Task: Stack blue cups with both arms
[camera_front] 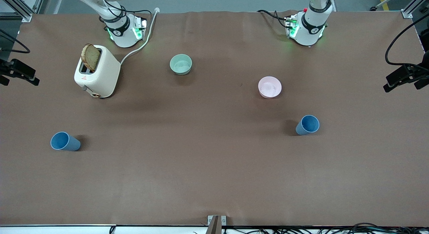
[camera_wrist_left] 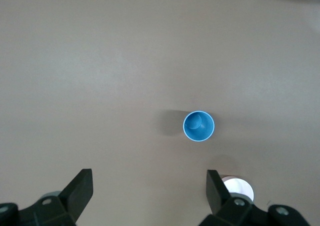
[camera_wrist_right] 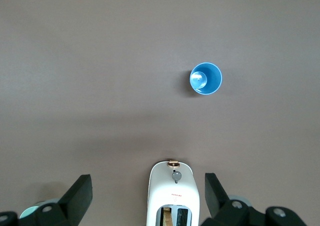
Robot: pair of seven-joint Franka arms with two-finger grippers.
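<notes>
Two blue cups stand upright and far apart on the brown table. One blue cup point(camera_front: 64, 141) is toward the right arm's end and shows in the right wrist view point(camera_wrist_right: 205, 78). The other blue cup point(camera_front: 307, 125) is toward the left arm's end and shows in the left wrist view point(camera_wrist_left: 198, 126). My left gripper point(camera_wrist_left: 149, 196) is open and empty, high over the table near the pink bowl. My right gripper point(camera_wrist_right: 147, 196) is open and empty, high over the toaster. Both hands show at the edges of the front view; the right arm point(camera_front: 117, 22) and left arm point(camera_front: 311, 24) bases do too.
A white toaster point(camera_front: 97, 73) with a bread slice point(camera_front: 90, 57) stands near the right arm's base, its cord running to the table's edge. A mint-green bowl point(camera_front: 181, 64) and a pale pink bowl point(camera_front: 269, 87) sit farther from the front camera than the cups.
</notes>
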